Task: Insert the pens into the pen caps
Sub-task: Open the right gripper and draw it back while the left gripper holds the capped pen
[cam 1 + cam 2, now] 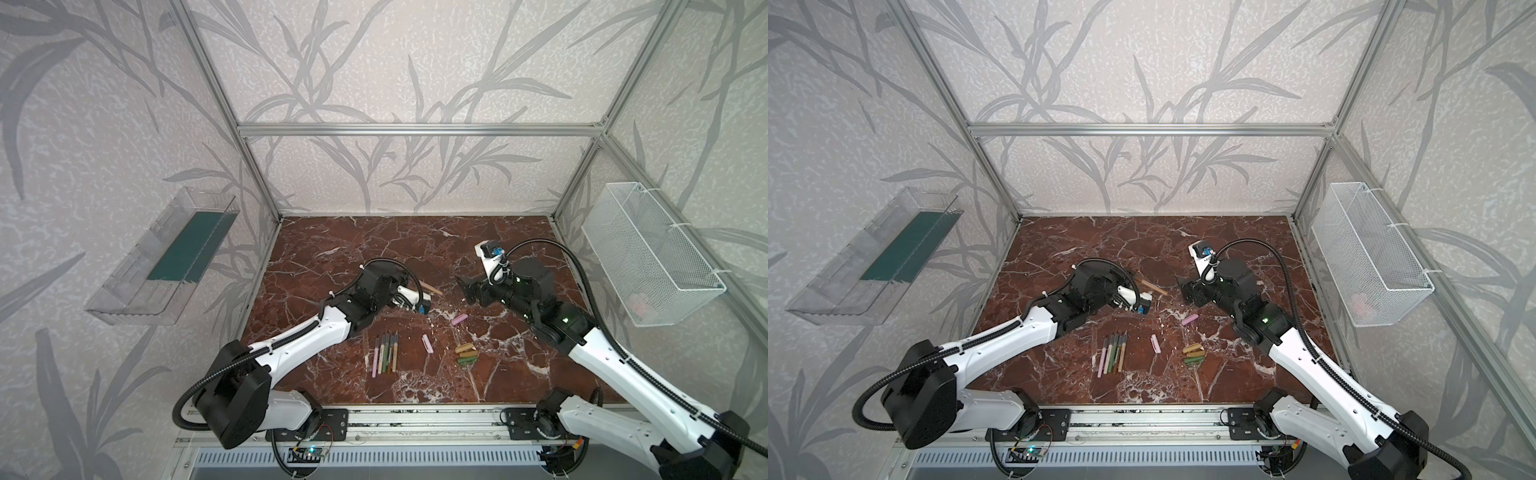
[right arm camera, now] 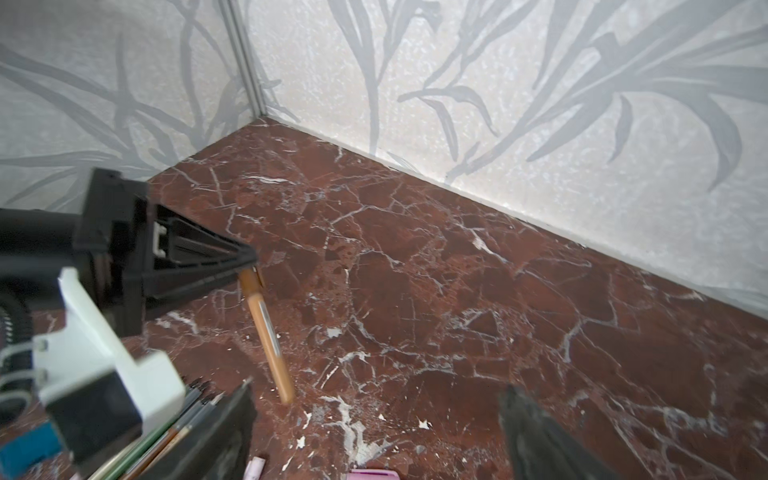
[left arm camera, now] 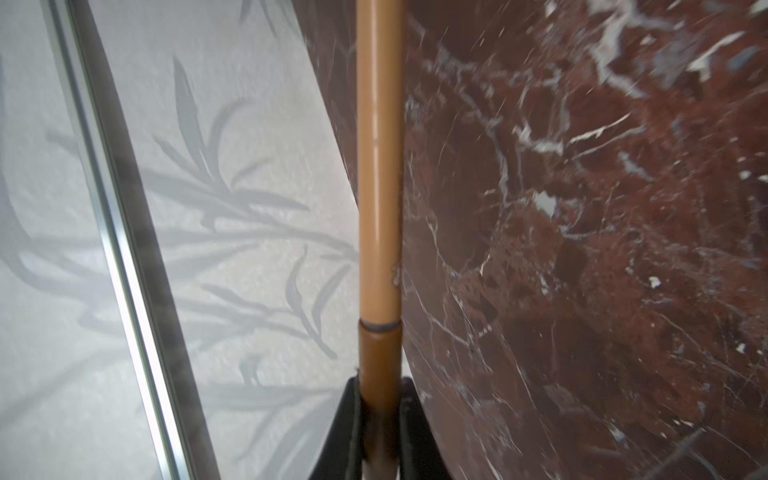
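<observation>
My left gripper (image 3: 380,399) is shut on a tan pen (image 3: 380,166), held above the marble table. A seam on the pen shows a tan cap seated over its far end (image 2: 270,345). In both top views the pen (image 1: 431,288) (image 1: 1152,286) sticks out towards the right arm. My right gripper (image 2: 374,409) stands open and empty, just short of the cap end, and is also seen from above (image 1: 462,289). Several more pens (image 1: 385,351) lie in a row near the front. Loose pen caps lie to their right: one pink cap (image 1: 459,319), a second pink cap (image 1: 427,344), and a tan and green cluster of caps (image 1: 466,355).
A clear plastic bin (image 1: 166,257) hangs on the left wall. A white wire basket (image 1: 652,253) hangs on the right wall with something pink inside. Aluminium frame posts (image 1: 257,183) stand at the back corners. The marble table (image 1: 374,245) is bare at the back.
</observation>
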You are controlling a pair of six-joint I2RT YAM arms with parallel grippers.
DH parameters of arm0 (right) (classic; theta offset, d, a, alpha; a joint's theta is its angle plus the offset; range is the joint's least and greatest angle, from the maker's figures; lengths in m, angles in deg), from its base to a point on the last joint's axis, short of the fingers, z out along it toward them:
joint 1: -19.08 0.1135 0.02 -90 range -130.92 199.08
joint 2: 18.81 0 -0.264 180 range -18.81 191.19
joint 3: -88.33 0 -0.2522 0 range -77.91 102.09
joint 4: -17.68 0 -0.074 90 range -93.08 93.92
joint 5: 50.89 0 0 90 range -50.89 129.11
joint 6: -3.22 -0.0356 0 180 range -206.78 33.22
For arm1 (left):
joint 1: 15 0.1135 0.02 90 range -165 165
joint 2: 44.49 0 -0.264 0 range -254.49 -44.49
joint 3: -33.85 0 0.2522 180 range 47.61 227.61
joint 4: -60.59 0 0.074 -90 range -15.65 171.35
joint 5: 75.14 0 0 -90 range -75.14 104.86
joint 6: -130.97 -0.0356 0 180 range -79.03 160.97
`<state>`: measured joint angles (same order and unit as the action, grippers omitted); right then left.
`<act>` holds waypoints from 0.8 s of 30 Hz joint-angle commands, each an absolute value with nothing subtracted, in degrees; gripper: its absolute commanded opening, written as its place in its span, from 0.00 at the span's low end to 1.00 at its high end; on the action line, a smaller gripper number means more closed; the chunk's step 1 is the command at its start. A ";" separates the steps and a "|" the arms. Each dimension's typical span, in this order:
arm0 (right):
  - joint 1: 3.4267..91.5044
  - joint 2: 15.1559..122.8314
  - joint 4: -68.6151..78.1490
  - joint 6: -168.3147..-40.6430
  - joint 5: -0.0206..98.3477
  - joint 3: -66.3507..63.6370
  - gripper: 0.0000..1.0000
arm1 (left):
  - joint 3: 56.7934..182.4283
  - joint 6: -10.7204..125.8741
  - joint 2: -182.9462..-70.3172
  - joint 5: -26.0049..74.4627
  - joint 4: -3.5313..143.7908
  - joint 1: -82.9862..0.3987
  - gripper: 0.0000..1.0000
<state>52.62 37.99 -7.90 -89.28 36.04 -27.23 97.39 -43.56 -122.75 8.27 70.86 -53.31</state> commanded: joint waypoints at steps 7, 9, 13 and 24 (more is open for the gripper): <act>50.45 41.56 -6.71 -96.65 33.18 -27.74 0.99 | 106.50 9.17 -130.87 -4.65 98.49 -46.05 0.00; 50.43 42.83 -6.73 -97.69 32.98 -27.94 0.99 | 105.71 11.30 -132.10 -4.05 98.22 -44.25 0.00; 50.36 45.94 -6.33 -100.66 29.99 -28.37 0.99 | 108.11 14.20 -136.46 4.37 99.14 -38.06 0.00; 49.67 51.74 -7.96 -104.62 33.24 -27.60 0.99 | 117.34 15.94 -149.92 7.87 102.80 -32.16 0.00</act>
